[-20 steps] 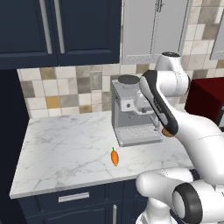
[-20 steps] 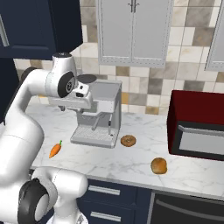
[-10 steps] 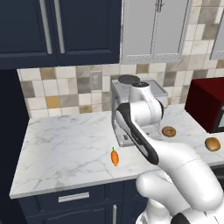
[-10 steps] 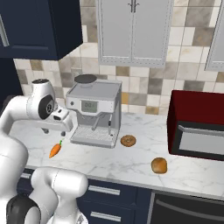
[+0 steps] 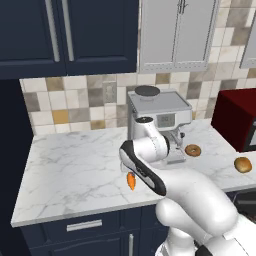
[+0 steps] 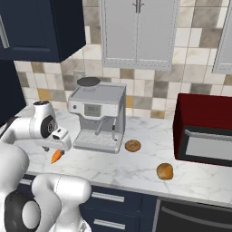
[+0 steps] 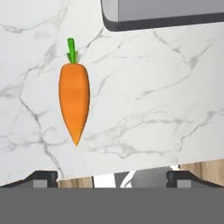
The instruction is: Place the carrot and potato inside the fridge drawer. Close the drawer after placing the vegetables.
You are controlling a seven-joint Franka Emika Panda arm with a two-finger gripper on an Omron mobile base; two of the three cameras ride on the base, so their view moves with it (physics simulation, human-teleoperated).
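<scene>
In the left base view, I found that the arm had swung down from its raised pose of a second earlier, near the top of the coffee machine [image 5: 159,120], and now reached low in front of that machine, its wrist directly above the carrot [image 5: 131,181]. The carrot lay on the marble counter [image 5: 70,165] just forward and left of the coffee machine, unmoved over that second. The donut [image 5: 192,150] sat to the right of the machine and the potato [image 5: 243,164] further right, near the counter's front edge. In the right base view, I saw the gripper [image 6: 57,144] hanging just above the carrot [image 6: 56,156], left of the coffee machine [image 6: 98,117]; the potato [image 6: 165,171] rested well to the right, in front of the red microwave [image 6: 204,127]. In the hand view, the carrot [image 7: 74,103] lay flat on the counter, green top toward the machine's base [image 7: 162,15], its point toward the camera. The two fingertips [image 7: 43,178] stood far apart at the bottom edge, nothing between them, the carrot offset toward the left tip. I judged the approach phase nearly complete: a small sideways correction and a descent remained before closing. The fridge drawer was not visible from this station.
</scene>
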